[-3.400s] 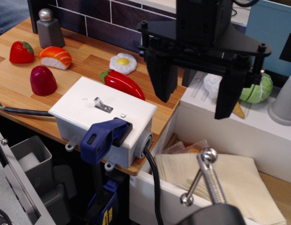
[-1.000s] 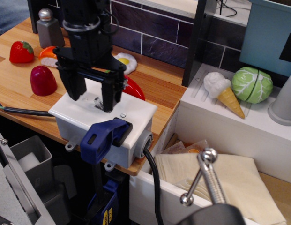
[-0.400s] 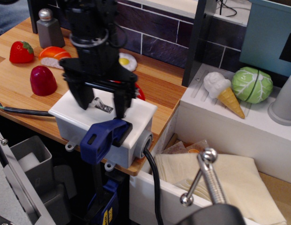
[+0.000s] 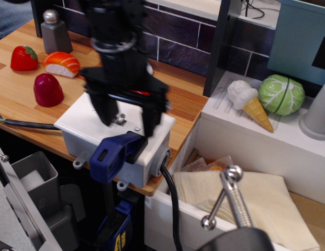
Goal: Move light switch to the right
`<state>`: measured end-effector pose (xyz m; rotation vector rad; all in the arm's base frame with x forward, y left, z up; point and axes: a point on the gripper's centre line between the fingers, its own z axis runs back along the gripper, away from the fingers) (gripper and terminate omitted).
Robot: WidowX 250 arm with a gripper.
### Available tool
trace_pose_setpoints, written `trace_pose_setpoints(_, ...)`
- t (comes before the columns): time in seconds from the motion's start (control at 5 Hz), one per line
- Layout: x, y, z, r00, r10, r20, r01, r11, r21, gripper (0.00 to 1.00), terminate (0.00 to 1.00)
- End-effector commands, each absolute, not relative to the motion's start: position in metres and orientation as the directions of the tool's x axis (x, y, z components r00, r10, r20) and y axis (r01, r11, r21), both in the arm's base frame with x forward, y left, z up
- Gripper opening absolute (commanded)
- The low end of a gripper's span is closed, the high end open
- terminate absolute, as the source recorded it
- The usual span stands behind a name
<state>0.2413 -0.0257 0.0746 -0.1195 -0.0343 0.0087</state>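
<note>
At the near edge of the wooden bench point(image 4: 178, 99), a blue clamp handle point(image 4: 116, 151) pins a white rectangular box point(image 4: 78, 125) to the board, with a black cable point(image 4: 172, 204) hanging from the box's right end. On top of the box sits the light switch point(image 4: 120, 120), a small silver toggle on a metal plate. The black gripper point(image 4: 130, 116) stands directly over it, its two fingers spread apart and pointing down, one on each side of the toggle; it pinches nothing. A moment ago the gripper stood a little further left along the box, and the lever leaned toward the box's left end. Now the gripper has swept rightward and looks motion-blurred, and the lever seems more upright, though it is partly hidden. The push appears under way, not yet clearly finished. Behind the box, a red chilli point(image 4: 141, 93) peeks out. Toward the far left corner lie a dark red plum-like fruit point(image 4: 47, 89), a salmon sushi piece point(image 4: 62, 64), a strawberry point(image 4: 23, 57) and a grey shaker point(image 4: 55, 32).
</note>
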Motion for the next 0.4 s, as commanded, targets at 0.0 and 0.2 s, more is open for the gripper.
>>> trace_pose_setpoints(0.0,0.2501,-0.043,0.0815,0.999,-0.036,0.033,0.04,0.99,-0.134,1.0,0.0)
trace_pose_setpoints(0.2,0.2544,-0.0411,0.0897,0.998,-0.059,0.02,0.061,0.991,-0.117,1.0,1.0)
